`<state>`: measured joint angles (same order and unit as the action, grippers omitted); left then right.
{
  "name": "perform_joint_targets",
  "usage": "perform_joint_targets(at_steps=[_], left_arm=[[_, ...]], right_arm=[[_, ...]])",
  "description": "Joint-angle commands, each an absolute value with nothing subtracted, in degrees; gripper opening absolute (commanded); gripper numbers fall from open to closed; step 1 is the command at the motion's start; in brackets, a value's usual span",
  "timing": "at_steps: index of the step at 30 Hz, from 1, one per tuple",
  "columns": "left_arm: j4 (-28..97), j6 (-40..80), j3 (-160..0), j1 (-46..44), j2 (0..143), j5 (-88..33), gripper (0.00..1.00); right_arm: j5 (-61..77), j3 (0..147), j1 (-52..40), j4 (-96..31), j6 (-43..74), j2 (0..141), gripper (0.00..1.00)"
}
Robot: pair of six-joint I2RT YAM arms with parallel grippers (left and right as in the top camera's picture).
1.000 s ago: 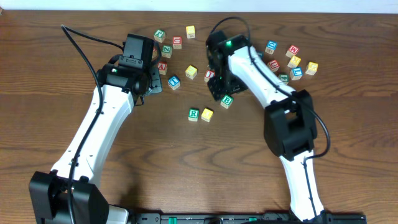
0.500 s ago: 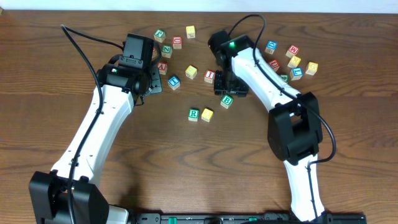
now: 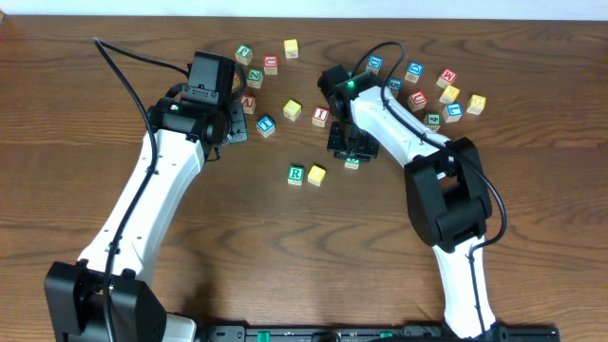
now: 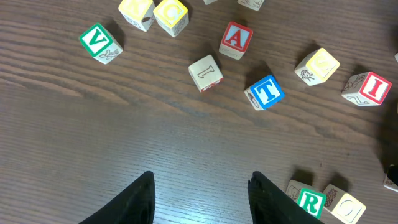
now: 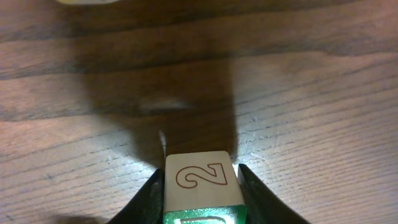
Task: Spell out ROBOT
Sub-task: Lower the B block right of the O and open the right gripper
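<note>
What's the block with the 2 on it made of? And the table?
Block with the 2: seems to be pale, smooth wood, with the red outlined numeral and a green edge printed or painted on. Table: brown with streaky grain and a faint sheen; real wood or printed laminate, cannot tell.

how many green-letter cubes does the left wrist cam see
2: the V cube at upper left, and the R cube at lower right beside a yellow cube. Cubes cut off at the frame edges may hide more.
</note>
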<state>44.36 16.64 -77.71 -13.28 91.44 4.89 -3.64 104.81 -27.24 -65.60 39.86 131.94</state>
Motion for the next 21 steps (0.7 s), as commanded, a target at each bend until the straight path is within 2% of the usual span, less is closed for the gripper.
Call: perform_joint_targets(at_steps=[1,4,11,21], left_arm=[[44.34,16.10,-78.98,-13.15,90.61,5.65,0.48],[44.34,16.10,-78.98,-13.15,90.61,5.65,0.48],[44.34,16.12,-78.98,-13.15,90.61,5.65,0.48],[44.34,16.10,-78.98,-13.15,90.61,5.65,0.48]], right_arm=[[-3.79,104.57,-27.53,-65.30,38.35,130.87,0.23],[-2.79,104.68,-27.53,-65.32,34.02,130.82,0.12],[5.34,104.68,-28.16,-66.17,24.69,130.82,0.20],[7.09,104.66,-31.48,-69.91,24.84,130.82,0.20]])
